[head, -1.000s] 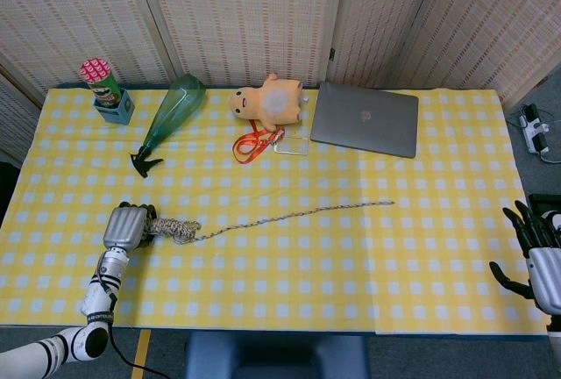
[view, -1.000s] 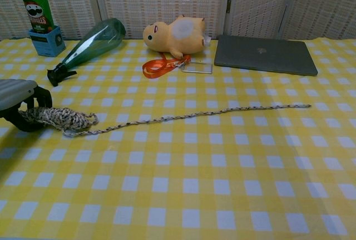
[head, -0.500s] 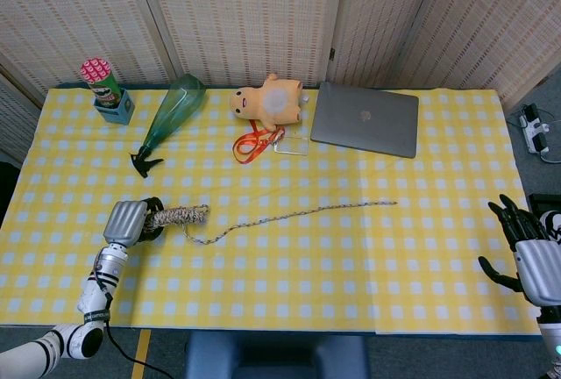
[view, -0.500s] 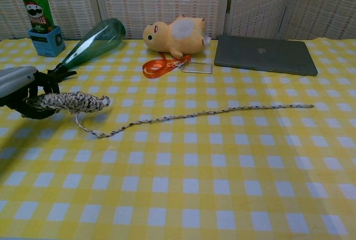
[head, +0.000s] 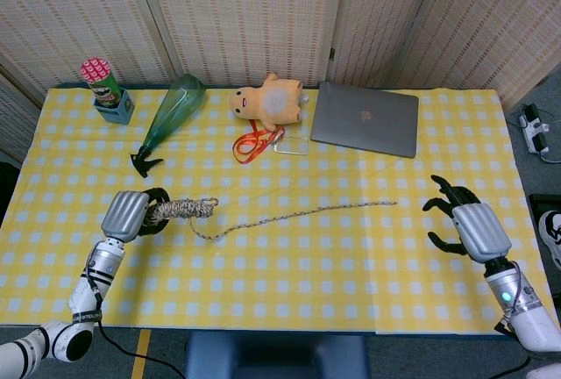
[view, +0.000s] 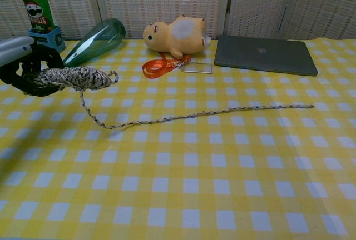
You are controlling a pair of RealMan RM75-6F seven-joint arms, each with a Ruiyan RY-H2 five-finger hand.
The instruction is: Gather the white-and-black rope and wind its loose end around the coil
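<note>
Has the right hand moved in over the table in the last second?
Yes. The right hand has come in from the table's right edge toward the rope's loose end.

Home-like room, checked tablecloth (head: pixel 289 256), woven screens (head: pixel 237 10)

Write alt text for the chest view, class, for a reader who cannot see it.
The left hand holds a coil of white-and-black rope above a yellow checked table, its loose end trailing right across the cloth. Behind lie a green bottle, a plush toy and a closed laptop.
</note>
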